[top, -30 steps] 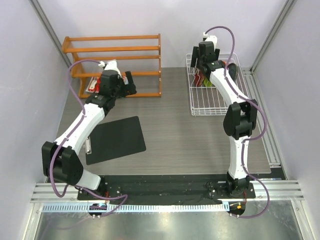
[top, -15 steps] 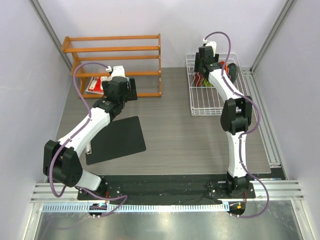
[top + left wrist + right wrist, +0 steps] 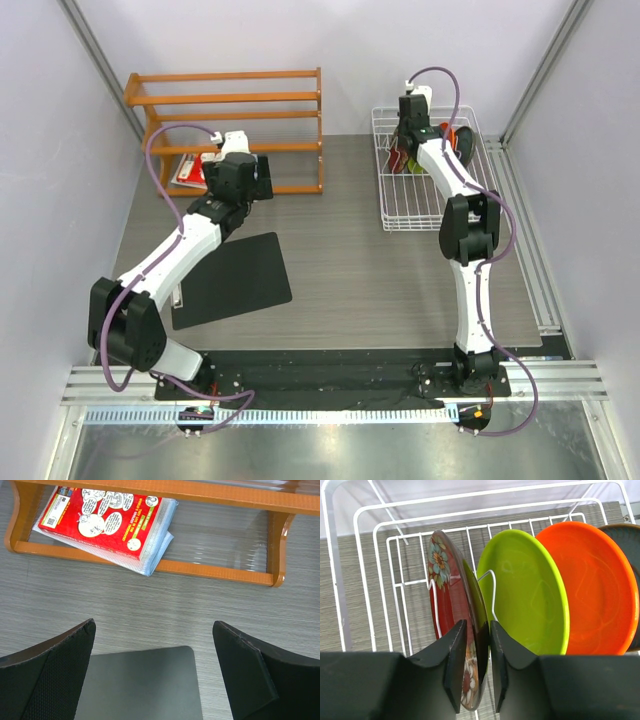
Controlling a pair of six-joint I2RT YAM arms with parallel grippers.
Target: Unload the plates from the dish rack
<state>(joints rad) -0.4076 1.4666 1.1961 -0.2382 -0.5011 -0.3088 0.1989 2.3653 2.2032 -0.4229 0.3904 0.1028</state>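
Note:
In the right wrist view the plates stand on edge in the white wire dish rack: a dark red patterned plate, a lime green plate, a bright orange plate and the edge of a dark teal plate. My right gripper is shut on the near rim of the dark red plate, one finger on each face. From above, that gripper reaches into the rack's far end. My left gripper hangs open and holds nothing, over the table in front of the shelf.
An orange wooden slatted shelf stands at the back left, with a red-and-white packet lying on its lowest slats. A black mat lies on the table below the left gripper. Frame posts and walls close in both sides.
The right gripper's fingers have closed in from wide apart onto the dark red plate's rim, and the arm has reached slightly deeper into the rack. The left arm swung a little right, then held.

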